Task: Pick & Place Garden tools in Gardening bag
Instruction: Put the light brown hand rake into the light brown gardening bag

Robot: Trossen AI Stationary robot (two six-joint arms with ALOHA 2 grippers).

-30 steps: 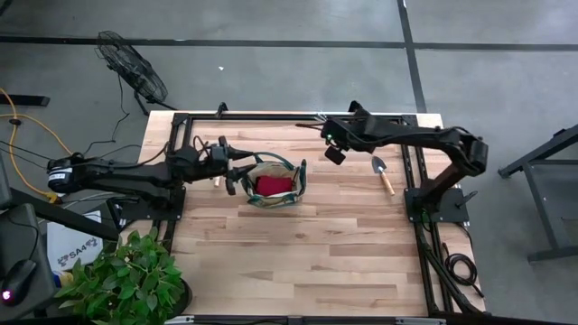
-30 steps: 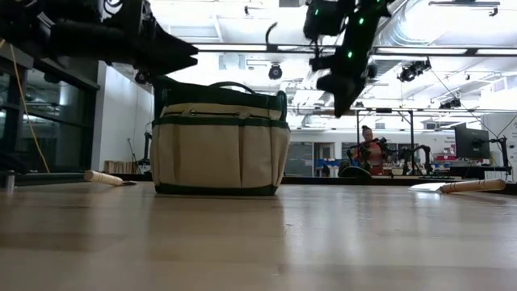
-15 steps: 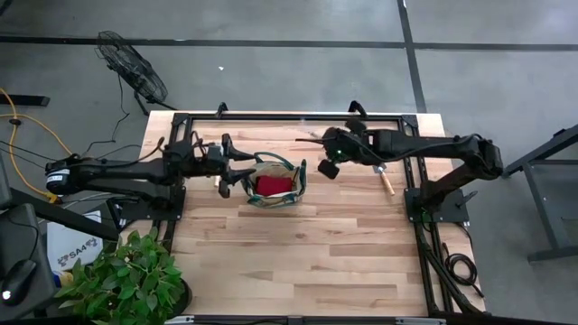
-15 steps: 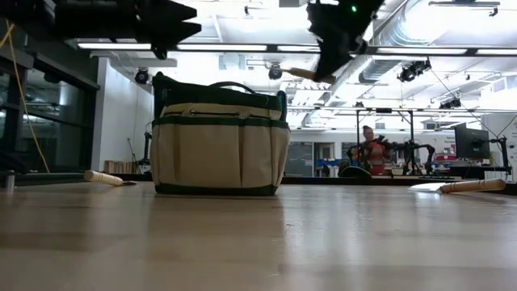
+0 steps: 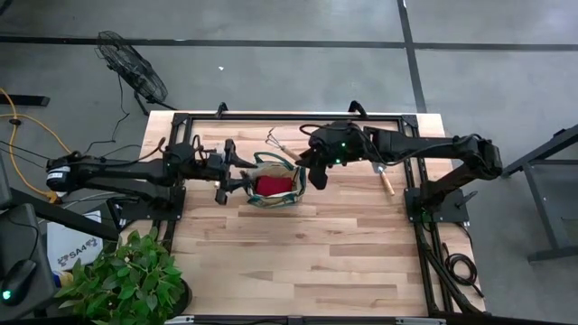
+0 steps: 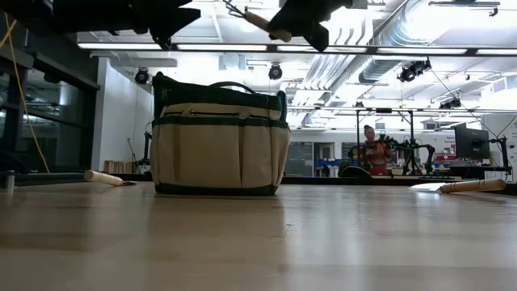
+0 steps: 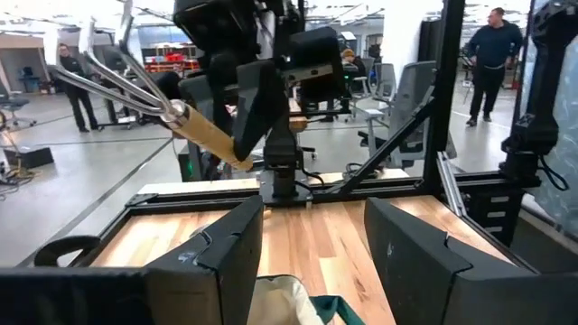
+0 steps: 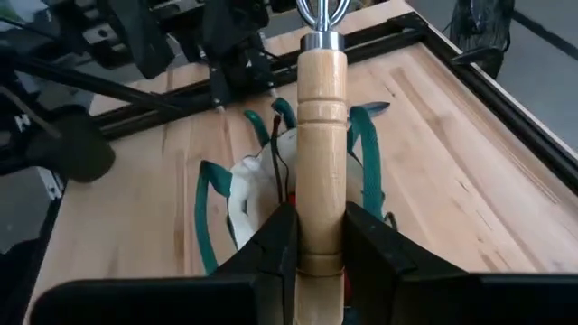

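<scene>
Rake held over the gardening bag (image 5: pixel 274 181)
Table (image 5: pixel 298 262) bears the bag mid-back — right gripper (image 5: pixel 313 167) clamps the rake (image 5: pixel 287 150) by its handle above the rim; left gripper (image 5: pixel 237 177), fingers parted, beside the bag; trowel (image 5: pixel 383 171) lies near the right edge.

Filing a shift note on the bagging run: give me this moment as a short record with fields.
right tool: shut on rake, above bag
rake: wooden handle gripped, tines pointing away
left tool: open, beside bag's left edge
bag: upright on table, red item inside
trowel: lying on table to the right
table: wooden
</scene>
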